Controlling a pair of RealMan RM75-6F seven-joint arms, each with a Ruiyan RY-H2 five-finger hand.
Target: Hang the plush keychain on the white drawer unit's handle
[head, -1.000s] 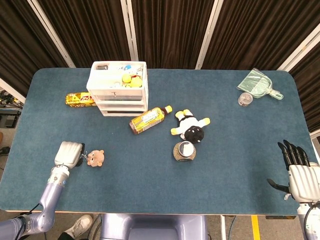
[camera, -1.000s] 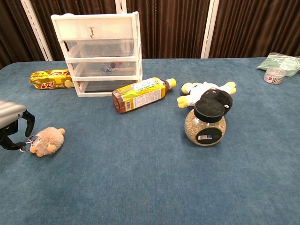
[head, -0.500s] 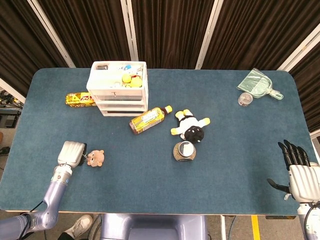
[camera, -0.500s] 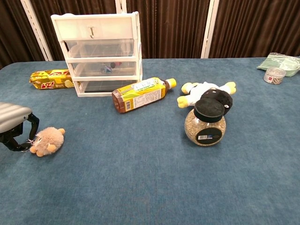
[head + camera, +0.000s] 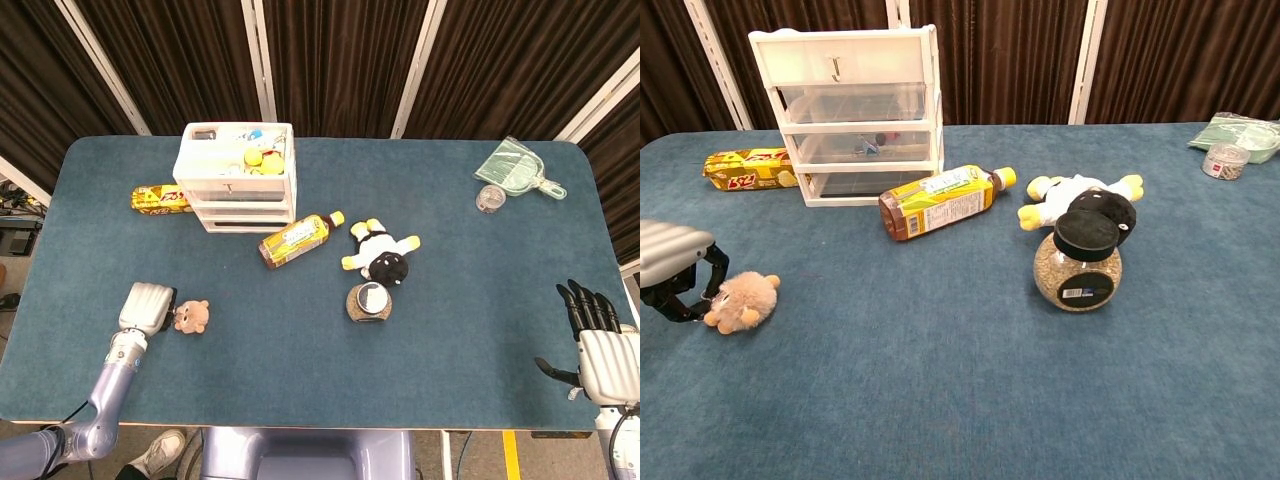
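The plush keychain point(image 5: 190, 316), a small tan bear, lies on the blue table near the front left; the chest view shows the plush keychain point(image 5: 742, 301) flat on the cloth. My left hand point(image 5: 147, 305) sits right beside it, and in the chest view my left hand point(image 5: 675, 270) has dark fingers curled down against the plush's ring end. The ring itself is hidden. The white drawer unit point(image 5: 237, 175) stands at the back left, and its top drawer carries a small handle point(image 5: 836, 68). My right hand point(image 5: 600, 345) rests at the front right with fingers spread, holding nothing.
A yellow-labelled bottle point(image 5: 938, 200) lies in front of the drawers. A snack pack point(image 5: 748, 168) lies to their left. A black-lidded jar point(image 5: 1077, 262) and a duck plush point(image 5: 1080, 195) occupy the middle. A green dustpan point(image 5: 518, 170) and a small container point(image 5: 490, 198) sit back right.
My left hand has slid right, closing onto the keychain's ring end until its fingers touch the plush. The plush has stayed put. The right hand has not moved.
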